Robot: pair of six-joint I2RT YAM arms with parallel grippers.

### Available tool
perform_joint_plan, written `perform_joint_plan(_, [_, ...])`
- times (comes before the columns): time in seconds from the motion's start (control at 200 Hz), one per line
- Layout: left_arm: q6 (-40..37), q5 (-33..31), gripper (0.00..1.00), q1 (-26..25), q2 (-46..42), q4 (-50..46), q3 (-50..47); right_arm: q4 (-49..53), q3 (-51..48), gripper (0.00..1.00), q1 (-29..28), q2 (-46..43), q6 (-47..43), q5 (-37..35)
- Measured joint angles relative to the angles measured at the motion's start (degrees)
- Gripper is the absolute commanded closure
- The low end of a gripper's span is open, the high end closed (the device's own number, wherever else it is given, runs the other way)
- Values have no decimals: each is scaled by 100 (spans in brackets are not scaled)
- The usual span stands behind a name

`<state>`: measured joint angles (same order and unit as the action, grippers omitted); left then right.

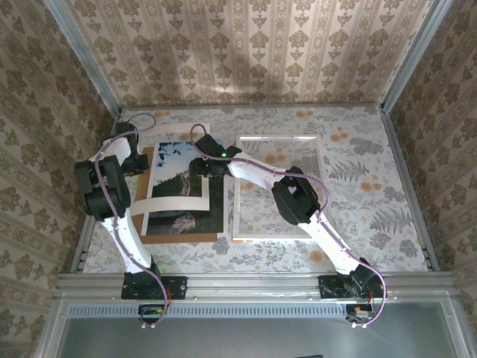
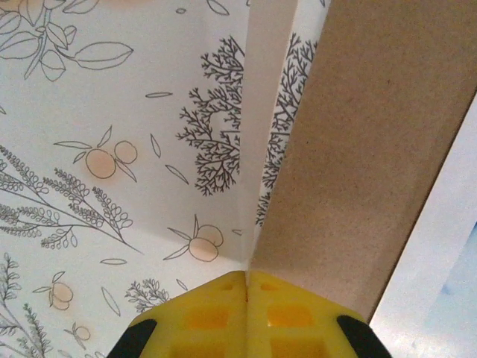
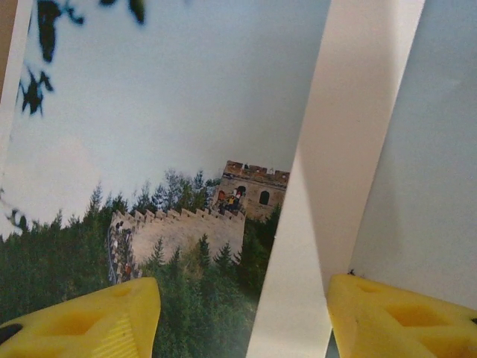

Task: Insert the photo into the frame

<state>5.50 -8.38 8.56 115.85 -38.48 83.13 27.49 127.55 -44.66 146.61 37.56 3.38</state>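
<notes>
The photo lies flat on a brown backing board in the left half of the table, closer to the left edge than to the right one. It is a print with a pale sky, dark trees and a stone wall with a tower. It is not in the frame. The frame, white and thin-edged with a clear pane through which the flowered table cover is seen, lies flat near the middle of the table. Its left side is just beside the right side of the board. A white cardboard mat with a big window lies over the photo, one strip crossing the lower part of the print and another running along its right side. The left gripper is at the left side of the board, and in its wrist view the two yellow fingers are pressed together without any gap. A white strip of the mat runs straight into the line where they meet (it throws a shadow on the cover, so this side appears raised), and I read it as pinched there. The board is just to the right of this strip. The right gripper hovers over the upper right part of the photo. Its fingers stand wide apart with nothing between them but the print and one mat strip below.
</notes>
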Motion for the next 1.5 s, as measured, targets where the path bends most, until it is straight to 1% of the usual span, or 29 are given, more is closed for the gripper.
perform_joint_plan(0.13, [-17, -308, 100, -151, -39, -190, 85, 116, -264, 21, 44, -343, -157, 37])
perform_joint_plan(0.225, [-17, -542, 100, -328, -201, -310, 120, 188, -678, 18, 116, -914, -291, 61])
perform_joint_plan(0.305, [-17, -708, 100, -492, -378, -382, 181, 264, -1158, 15, 245, -1580, -446, 138])
perform_joint_plan(0.44, [-15, -931, 100, -800, -748, -448, 264, 238, -2105, 13, 691, -2855, -599, 389])
perform_joint_plan(0.49, [-13, -1012, 100, -929, -894, -470, 278, 160, -2452, 12, 946, -3285, -592, 619])
perform_joint_plan(0.57, [-9, -1158, 100, -1150, -1102, -507, 293, -79, -2824, 12, 1300, -3692, -527, 1099])
perform_joint_plan(0.66, [7, -1325, 100, -1438, -1235, -533, 345, -407, -3018, 12, 1543, -3792, -326, 1617])
perform_joint_plan(0.775, [48, -1464, 100, -1753, -1327, -588, 356, -894, -3281, 15, 1539, -3781, 37, 2249])
perform_joint_plan(0.875, [90, -1582, 100, -1926, -1340, -654, 361, -1434, -3670, 17, 1534, -3794, 385, 2599])
perform_joint_plan(1.02, [120, -1707, 100, -2083, -1340, -756, 398, -1864, -4323, 21, 1606, -3976, 772, 2708])
perform_joint_plan(1.18, [140, -1749, 100, -2240, -1340, -785, 455, -2326, -4695, 31, 1700, -4225, 1137, 2734])
perform_joint_plan(1.4, [153, -1792, 100, -2299, -1338, -826, 553, -2743, -5224, 33, 1895, -4677, 1403, 2756])
perform_joint_plan(1.5, [157, -1803, 100, -2312, -1338, -831, 557, -2909, -5418, 32, 1963, -4800, 1526, 2758])
